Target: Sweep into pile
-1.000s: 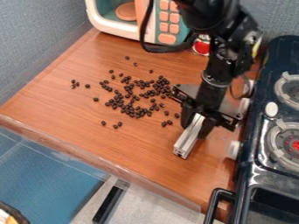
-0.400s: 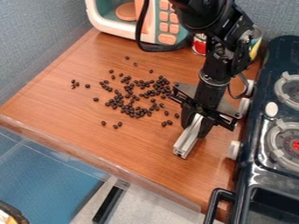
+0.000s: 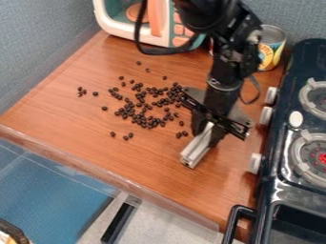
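Note:
My gripper (image 3: 208, 132) hangs over the right part of the wooden counter, shut on a pale metal bar (image 3: 197, 148) that points down toward the counter's front edge. Dark beans (image 3: 143, 114) lie scattered left of the gripper, thickest in the middle of the counter. Some stray ones sit apart at the far left, toward the back and nearer the front. A couple of beans lie just left of the bar, apart from it. Whether the bar touches the counter, I cannot tell.
A toy microwave (image 3: 109, 19) stands at the back left, and a yellow-labelled can (image 3: 271, 47) at the back right. The black toy stove (image 3: 276, 167) borders the counter (image 3: 127, 159) on the right. The counter's front edge runs diagonally below the beans.
The arm and gripper have shifted left with the bar, bringing it a little nearer the beans. More of the yellow-labelled can has come into sight. The beans look unmoved.

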Controlling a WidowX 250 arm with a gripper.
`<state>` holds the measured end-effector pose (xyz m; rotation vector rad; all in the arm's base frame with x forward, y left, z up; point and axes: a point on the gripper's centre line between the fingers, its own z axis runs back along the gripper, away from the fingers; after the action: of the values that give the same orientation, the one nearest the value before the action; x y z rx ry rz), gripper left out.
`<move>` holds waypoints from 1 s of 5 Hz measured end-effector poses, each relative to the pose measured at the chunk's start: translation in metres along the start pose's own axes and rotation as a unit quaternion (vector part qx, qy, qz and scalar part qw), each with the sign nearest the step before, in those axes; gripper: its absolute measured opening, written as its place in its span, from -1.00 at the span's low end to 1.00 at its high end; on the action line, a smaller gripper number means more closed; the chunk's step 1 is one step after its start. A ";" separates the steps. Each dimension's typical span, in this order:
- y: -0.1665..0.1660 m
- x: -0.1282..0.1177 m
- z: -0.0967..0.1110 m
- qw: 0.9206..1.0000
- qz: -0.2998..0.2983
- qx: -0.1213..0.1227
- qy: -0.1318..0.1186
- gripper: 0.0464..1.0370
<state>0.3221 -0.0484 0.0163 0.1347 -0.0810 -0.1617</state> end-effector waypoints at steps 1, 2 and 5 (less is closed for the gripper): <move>0.033 -0.003 -0.005 1.000 0.018 0.004 -0.002 -0.37; 0.050 -0.006 -0.007 1.000 0.023 0.006 0.003 -0.38; 0.108 -0.016 -0.012 0.996 0.085 0.012 0.015 -0.38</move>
<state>0.3238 0.0610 0.0182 0.1532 -0.0635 0.0105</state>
